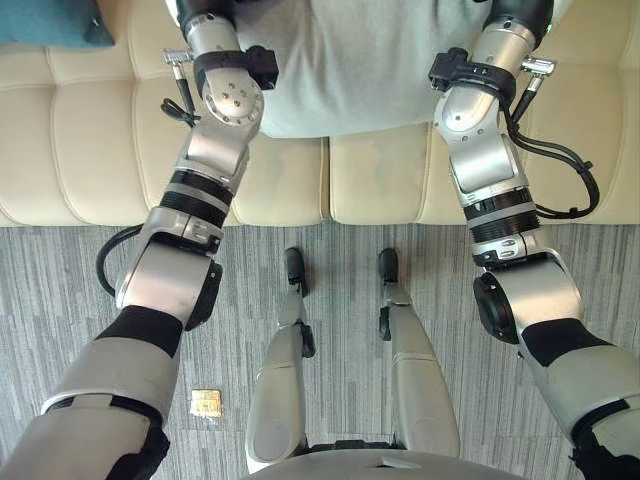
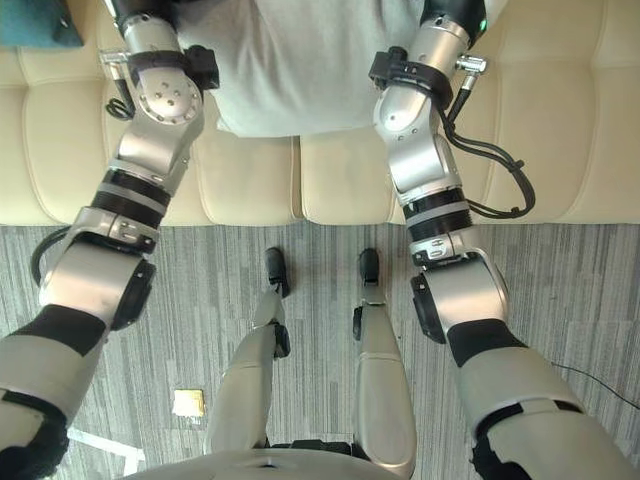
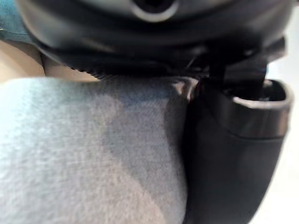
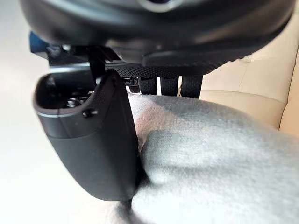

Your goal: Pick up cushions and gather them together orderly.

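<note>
The grey cushion (image 1: 350,70) hung over the cream sofa (image 1: 90,150), pinched at opposite edges by the left robot hand (image 3: 233,154) and the right robot hand (image 4: 88,140). The teal cushion (image 1: 50,20) lay far left, nearer the left arm.

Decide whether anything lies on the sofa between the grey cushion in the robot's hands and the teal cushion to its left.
Nothing visible does. The left hand and right hand pinch the grey cushion, and only bare cream sofa shows between it and the teal cushion.
</note>
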### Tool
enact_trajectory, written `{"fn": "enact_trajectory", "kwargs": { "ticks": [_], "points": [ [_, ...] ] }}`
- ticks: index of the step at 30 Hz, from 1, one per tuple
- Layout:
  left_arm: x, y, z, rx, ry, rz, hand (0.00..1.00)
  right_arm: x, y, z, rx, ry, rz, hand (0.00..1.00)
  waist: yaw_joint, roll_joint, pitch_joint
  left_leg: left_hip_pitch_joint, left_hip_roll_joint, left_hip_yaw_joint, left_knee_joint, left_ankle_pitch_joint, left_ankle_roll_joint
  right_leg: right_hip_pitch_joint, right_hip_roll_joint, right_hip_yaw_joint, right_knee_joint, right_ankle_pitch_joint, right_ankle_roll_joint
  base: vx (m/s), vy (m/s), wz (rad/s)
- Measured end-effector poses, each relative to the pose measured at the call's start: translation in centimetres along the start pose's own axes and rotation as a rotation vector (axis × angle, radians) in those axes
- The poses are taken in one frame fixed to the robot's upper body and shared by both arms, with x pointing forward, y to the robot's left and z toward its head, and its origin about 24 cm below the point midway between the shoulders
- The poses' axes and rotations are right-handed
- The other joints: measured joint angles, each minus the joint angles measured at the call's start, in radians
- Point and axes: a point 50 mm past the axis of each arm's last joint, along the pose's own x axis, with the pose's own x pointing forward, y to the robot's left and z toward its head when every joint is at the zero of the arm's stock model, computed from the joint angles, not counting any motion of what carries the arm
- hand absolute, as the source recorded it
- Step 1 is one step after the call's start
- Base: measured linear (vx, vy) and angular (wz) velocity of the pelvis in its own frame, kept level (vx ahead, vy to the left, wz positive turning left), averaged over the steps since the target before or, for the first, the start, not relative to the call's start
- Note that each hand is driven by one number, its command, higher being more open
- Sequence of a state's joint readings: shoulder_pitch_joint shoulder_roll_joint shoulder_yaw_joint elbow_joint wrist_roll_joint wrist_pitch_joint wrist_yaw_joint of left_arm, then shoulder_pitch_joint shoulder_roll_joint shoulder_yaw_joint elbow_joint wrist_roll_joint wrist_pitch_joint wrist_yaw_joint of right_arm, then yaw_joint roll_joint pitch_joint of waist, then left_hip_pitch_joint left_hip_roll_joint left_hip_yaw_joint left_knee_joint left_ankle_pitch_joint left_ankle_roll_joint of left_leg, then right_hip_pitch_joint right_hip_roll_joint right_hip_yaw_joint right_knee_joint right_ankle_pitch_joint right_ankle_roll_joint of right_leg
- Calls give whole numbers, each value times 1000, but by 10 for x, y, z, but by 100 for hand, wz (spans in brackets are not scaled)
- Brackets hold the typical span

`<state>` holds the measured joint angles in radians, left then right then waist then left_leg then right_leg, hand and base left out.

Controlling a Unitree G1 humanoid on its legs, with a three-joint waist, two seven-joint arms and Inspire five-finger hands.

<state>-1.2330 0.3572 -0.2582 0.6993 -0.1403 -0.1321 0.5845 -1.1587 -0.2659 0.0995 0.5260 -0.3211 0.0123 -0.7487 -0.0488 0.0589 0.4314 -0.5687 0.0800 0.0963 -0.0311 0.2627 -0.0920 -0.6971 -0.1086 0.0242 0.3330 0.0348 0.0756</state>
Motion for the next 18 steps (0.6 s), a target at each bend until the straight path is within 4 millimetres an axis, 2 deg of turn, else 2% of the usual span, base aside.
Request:
{"fn": "enact_trajectory", "kwargs": {
  "ticks": [6,12,16,18],
  "points": [
    [14,14,15,37,-58,97,100,5,-1,9,26,-12,-66,100,-1,2,3,-15,6,5,-39,7,-13,-41,3,4,12,0,0,14,-39,-2],
    [24,25,24,66,-92,126,100,11,-7,10,49,-3,-90,100,-2,1,13,-18,5,10,-39,22,-1,-55,4,10,34,-6,-2,43,-25,0],
    [27,34,25,91,-101,137,100,18,-17,5,88,19,-107,100,-4,0,17,-11,3,3,-39,22,-2,-58,1,5,69,-26,-5,29,-42,7],
    [30,44,25,116,-111,147,100,25,-29,1,100,19,-116,100,-3,-5,19,-8,5,2,-35,13,-11,-55,0,2,75,-26,-5,15,-41,3]
  ]
}}
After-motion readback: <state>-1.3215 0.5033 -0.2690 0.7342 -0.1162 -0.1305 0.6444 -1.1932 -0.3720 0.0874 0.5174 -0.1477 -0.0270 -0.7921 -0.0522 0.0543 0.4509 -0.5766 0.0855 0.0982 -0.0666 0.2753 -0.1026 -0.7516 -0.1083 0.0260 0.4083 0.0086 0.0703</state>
